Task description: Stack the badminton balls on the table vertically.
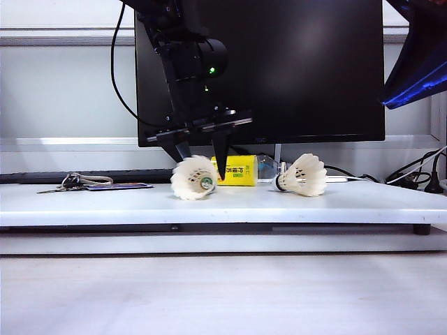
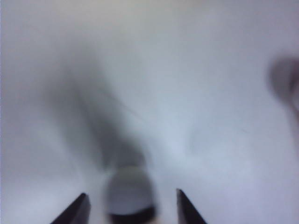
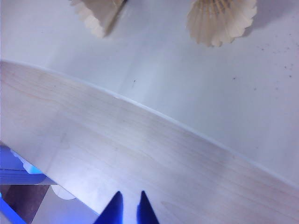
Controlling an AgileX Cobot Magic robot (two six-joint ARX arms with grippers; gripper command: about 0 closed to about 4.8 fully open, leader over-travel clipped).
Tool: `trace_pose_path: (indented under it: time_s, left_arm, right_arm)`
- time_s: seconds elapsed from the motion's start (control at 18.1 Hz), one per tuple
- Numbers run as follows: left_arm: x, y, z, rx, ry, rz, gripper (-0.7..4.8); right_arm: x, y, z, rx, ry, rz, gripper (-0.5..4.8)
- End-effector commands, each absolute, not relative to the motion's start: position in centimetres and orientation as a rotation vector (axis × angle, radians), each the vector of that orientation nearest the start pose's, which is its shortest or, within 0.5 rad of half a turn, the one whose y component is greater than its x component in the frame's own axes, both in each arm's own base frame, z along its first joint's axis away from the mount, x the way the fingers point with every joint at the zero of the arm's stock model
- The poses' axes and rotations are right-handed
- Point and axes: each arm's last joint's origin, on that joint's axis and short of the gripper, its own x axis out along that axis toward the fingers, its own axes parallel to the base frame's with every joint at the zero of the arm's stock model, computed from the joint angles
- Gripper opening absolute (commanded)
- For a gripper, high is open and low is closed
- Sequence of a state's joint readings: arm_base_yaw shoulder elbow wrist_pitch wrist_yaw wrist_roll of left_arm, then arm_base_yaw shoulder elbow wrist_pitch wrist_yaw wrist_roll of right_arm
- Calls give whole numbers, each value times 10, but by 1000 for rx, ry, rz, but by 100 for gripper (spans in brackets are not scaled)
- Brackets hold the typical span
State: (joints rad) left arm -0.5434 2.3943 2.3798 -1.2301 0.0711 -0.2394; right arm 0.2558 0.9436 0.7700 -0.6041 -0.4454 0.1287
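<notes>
Two white feather badminton balls lie on their sides on the white table [image 1: 105,202]. The left ball [image 1: 192,179] points its open feather end toward the camera. The right ball [image 1: 305,174] points its cork to the left. My left gripper [image 1: 202,167] reaches down over the left ball, one black finger on each side of it. In the blurred left wrist view that ball's cork [image 2: 129,191] sits between the open fingertips [image 2: 187,210], with a gap on both sides. My right gripper [image 3: 129,205] hangs shut and empty over the wood-grain surface [image 3: 140,158], away from both balls [image 3: 222,18].
A black monitor [image 1: 293,70] stands behind the balls. A yellow-labelled clear bottle [image 1: 237,169] lies between them at the back. Keys [image 1: 73,183] and a dark flat card [image 1: 119,186] rest at the left of the table, cables [image 1: 419,174] at the right.
</notes>
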Motion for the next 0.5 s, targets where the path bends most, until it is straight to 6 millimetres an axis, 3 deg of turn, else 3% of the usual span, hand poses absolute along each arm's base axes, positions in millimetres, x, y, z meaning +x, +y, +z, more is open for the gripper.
trace_pose_path:
  time_s: [0.06,0.5]
  left_arm:
    - [418,-254,251,148,1256,-354,250]
    - [418,-254,252,142,1252,-366,250]
  right_arm:
    - [175,59,270,185,818,620,53]
    - [175,59,270,184,816,620,53]
